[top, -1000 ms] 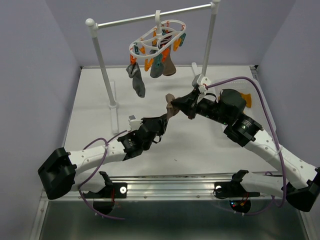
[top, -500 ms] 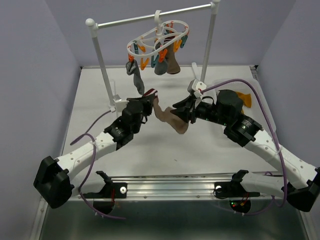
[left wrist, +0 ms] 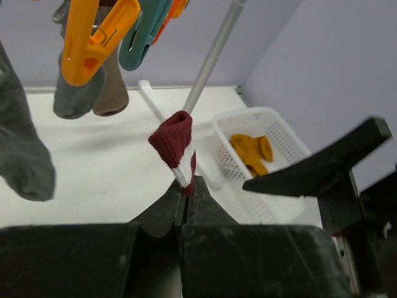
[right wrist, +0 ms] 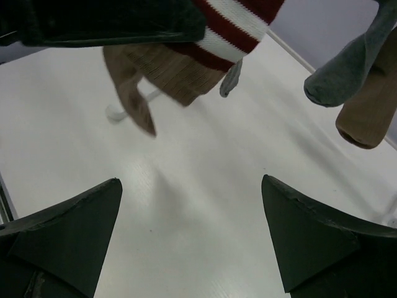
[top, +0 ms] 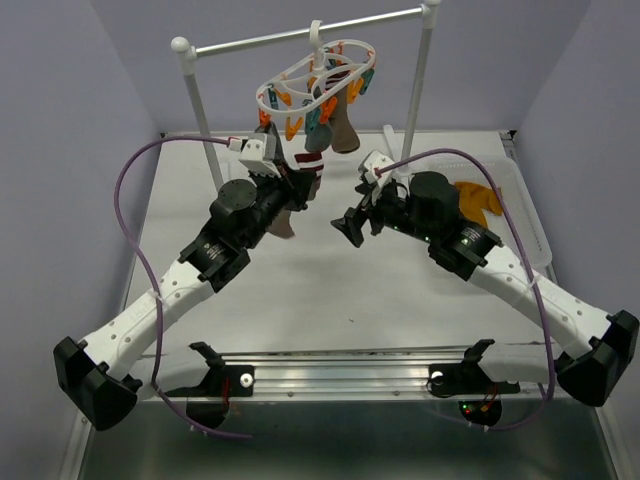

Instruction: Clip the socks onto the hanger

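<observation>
Striped sock sits pinched in the left gripper beneath the hanger; to its right, the right gripper spreads wide, empty.

No readable text, labels, brands, numbers or signs in any view.

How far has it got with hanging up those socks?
Done: a few socks hang clipped on the hanger. In hand: the left gripper pinches a striped sock by its cuff near it; the right gripper is open, empty. Left: clipping that one, plus the mustard socks in the basket.
</observation>
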Tool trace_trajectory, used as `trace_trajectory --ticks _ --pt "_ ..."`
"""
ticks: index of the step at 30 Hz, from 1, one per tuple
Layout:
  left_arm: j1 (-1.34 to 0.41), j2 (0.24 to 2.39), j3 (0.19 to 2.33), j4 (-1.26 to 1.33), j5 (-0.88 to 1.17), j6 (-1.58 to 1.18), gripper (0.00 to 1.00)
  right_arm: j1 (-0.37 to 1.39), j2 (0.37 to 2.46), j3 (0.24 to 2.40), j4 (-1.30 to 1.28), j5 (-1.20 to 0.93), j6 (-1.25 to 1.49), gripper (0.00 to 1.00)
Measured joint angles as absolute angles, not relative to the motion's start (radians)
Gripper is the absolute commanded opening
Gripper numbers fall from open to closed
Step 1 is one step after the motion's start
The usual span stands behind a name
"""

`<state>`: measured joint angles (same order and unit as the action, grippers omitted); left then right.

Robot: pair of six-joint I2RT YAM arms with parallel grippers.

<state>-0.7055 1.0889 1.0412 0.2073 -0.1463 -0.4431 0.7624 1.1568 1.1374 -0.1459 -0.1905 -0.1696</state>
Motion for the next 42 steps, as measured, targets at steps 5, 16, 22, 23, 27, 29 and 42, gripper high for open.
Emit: trace_trajectory --ticks 5,16,22,23,27,29,42 --pt "-0.705 1.028 1.024 0.168 -0.123 -0.187 0.0 0.677 1.312 1.264 -0.146 -0.135 -0.087 1.0" --pt "-0.664 0.871 0.865 0.223 -0.014 0.189 0.0 0.597 1.481 1.409 -0.033 -0.052 0.149 1.0" --pt "-0.581 0.904 0.855 0.277 -0.05 0.256 0.0 0.597 1.48 1.389 0.027 0.066 0.217 1.0" --pt "-0.555 0.917 0.865 0.28 -0.058 0.253 0.0 0.597 1.48 1.384 0.031 0.075 0.223 1.0" --pt "-0.478 0.989 0.94 0.299 -0.062 0.226 0.0 0.593 1.481 1.378 0.031 0.107 0.233 1.0" --pt "-0.451 1.034 0.994 0.298 -0.074 0.212 0.0 0.582 1.485 1.382 0.036 0.115 0.237 1.0" --pt "-0.35 1.266 1.18 0.313 -0.053 0.12 0.0 0.534 1.616 1.478 0.053 0.089 0.24 1.0"
